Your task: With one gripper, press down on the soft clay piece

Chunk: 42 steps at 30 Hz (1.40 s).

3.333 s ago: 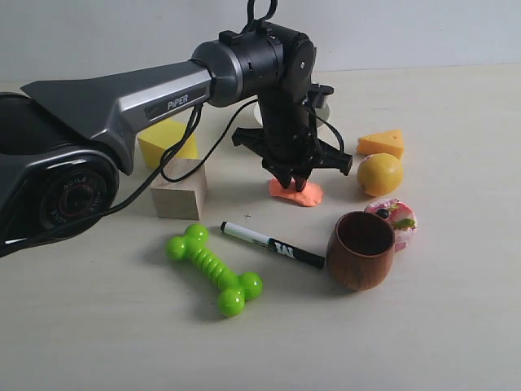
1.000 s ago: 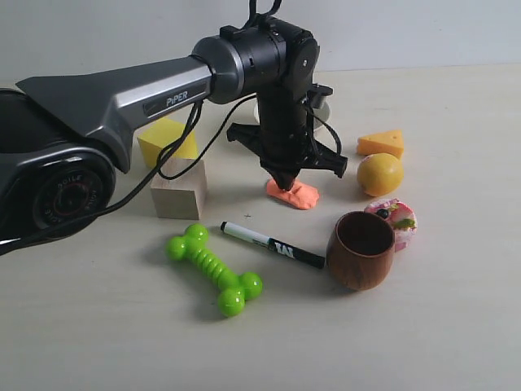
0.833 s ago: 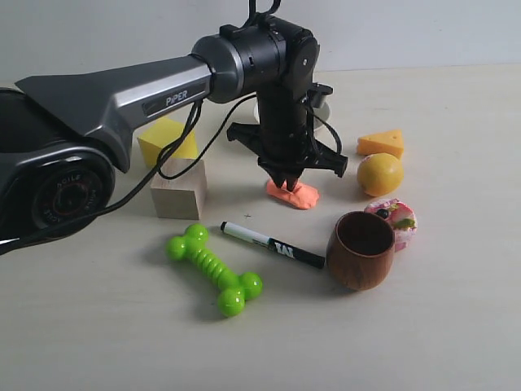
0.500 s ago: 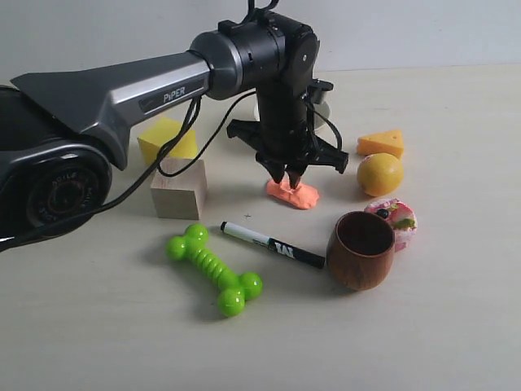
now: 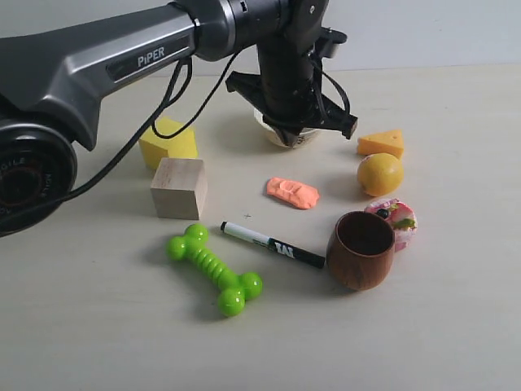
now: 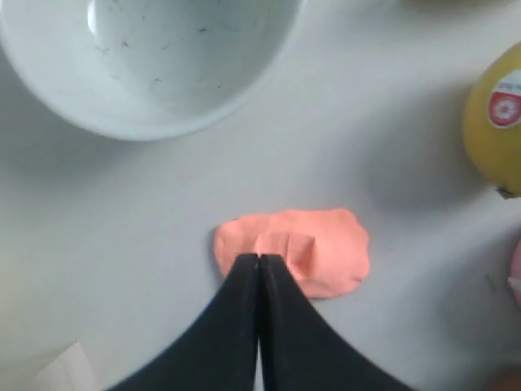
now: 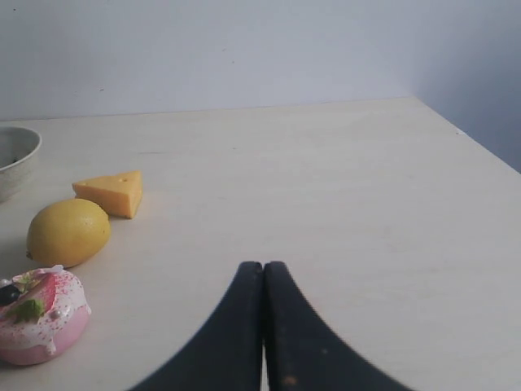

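The soft clay piece (image 5: pixel 293 193) lies flat on the table between the marker and the bowl, salmon-orange, with a pressed dent in its top. My left gripper (image 5: pixel 291 140) hangs well above it, apart from it. In the left wrist view the clay (image 6: pixel 326 244) shows under the shut fingertips of the left gripper (image 6: pixel 259 259), with the square dent beside them. My right gripper (image 7: pixel 263 266) is shut over bare table, empty, and it does not appear in the exterior view.
A white bowl (image 5: pixel 281 134) stands behind the clay. A yellow ball (image 5: pixel 379 173), an orange cheese wedge (image 5: pixel 380 143), a pink disc (image 5: pixel 395 218) and a wooden cup (image 5: pixel 361 249) are to the right. A marker (image 5: pixel 273 244), a green bone toy (image 5: pixel 215 269), a wooden block (image 5: pixel 179 188) and a yellow block (image 5: pixel 167 142) lie in front and to the left.
My left gripper has risen off the clay, almost straight up. The clay stays in place, now fully uncovered and dented.
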Motion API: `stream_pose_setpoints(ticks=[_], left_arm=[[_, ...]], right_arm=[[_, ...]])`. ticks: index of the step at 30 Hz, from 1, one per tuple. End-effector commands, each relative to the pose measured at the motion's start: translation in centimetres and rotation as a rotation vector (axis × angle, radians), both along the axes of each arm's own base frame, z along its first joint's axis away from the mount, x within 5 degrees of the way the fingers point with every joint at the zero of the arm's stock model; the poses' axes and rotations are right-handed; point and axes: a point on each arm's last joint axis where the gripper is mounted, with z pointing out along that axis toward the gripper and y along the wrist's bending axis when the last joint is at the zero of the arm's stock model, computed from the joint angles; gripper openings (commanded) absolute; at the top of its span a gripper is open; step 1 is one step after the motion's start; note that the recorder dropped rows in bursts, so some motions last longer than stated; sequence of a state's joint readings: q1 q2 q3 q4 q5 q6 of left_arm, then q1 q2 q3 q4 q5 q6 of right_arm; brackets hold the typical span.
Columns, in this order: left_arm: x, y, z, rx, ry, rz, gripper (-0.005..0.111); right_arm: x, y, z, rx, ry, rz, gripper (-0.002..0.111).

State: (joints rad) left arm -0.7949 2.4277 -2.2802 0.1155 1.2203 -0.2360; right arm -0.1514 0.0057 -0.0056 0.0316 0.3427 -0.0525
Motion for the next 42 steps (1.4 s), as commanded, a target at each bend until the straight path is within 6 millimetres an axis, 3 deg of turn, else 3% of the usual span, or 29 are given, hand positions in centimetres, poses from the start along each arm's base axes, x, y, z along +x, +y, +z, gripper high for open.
stream_pose_setpoints(ticks=[1,5,10,18,23,32,42], left_arm=[[-1.6,-0.3,2.5,-0.006,-0.034,-0.051,0.0],[-2.7,1.0,4.5,-0.007,-0.074,-0.059,0.0],[-4.9,4.0,6.7,-0.066,-0.175,-0.035,0.0],[-11.1,12.3,7.7,-0.177,-0.241,0.003,0.0],[-14.1,18.0,9.6,-0.258,-0.321,0.069,0.0],[-20.0,24.0,15.4,-0.415,-0.506,0.106,0.0],[-26.8,31.0,19.2,-0.395,-0.669,0.156,0.0]], right_arm=[[0.0,0.0,-0.1,-0.005,-0.004,-0.001,0.0],[0.0,0.0,-0.1,-0.005,-0.004,-0.001,0.0],[0.0,0.0,-0.1,-0.005,-0.004,-0.001,0.0],[0.0,0.0,-0.1,-0.005,-0.004,-0.001,0.0],[0.0,0.0,-0.1,-0.005,-0.004,-0.001,0.0],[0.0,0.0,-0.1,-0.005,-0.004,-0.001,0.0],[0.0,0.0,-0.1,-0.005,-0.004,-0.001,0.0]])
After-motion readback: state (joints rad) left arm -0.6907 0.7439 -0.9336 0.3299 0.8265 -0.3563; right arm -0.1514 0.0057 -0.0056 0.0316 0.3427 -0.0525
